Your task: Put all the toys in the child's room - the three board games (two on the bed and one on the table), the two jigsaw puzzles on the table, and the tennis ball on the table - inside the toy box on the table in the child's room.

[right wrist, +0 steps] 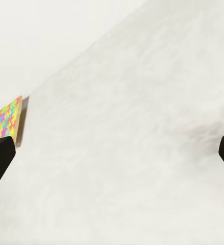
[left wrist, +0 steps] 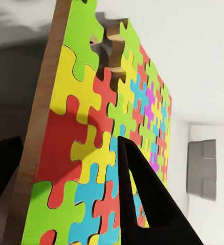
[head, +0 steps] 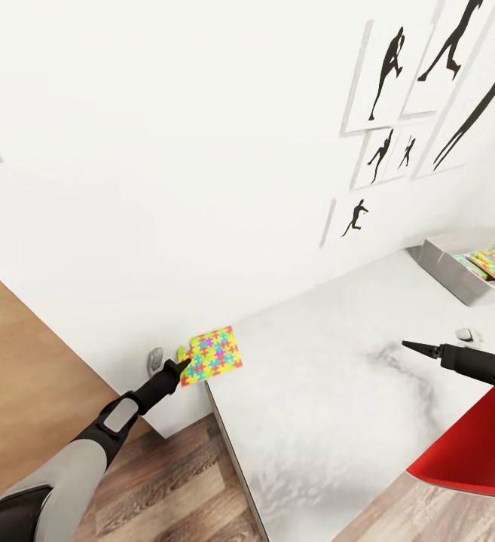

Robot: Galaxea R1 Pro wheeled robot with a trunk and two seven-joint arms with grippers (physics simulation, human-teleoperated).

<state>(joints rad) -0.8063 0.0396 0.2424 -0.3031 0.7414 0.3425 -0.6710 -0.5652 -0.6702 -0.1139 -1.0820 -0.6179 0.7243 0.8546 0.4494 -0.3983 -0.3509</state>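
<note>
My left gripper [head: 181,368] is shut on the edge of a multicoloured jigsaw puzzle [head: 214,355] at the far left corner of the pale grey table [head: 315,406]. In the left wrist view the puzzle [left wrist: 117,127] stands between the black fingers [left wrist: 142,199]. I cannot tell whether it touches the table. The puzzle [right wrist: 7,122] also shows in the right wrist view. My right gripper [head: 414,346] hovers open over the table's right part, fingers spread wide with nothing between them [right wrist: 112,158]. The light-grey toy box [head: 450,275] stands at the far right, holding another jigsaw puzzle [head: 494,263] and flat game boxes.
A red chair [head: 473,444] sits under my right arm at the table's front. A small pale object [head: 467,335] lies on the table by the right arm. Black silhouette pictures [head: 386,71] hang on the white wall. A grey fitting [head: 154,360] is on the wall beyond the table's left end.
</note>
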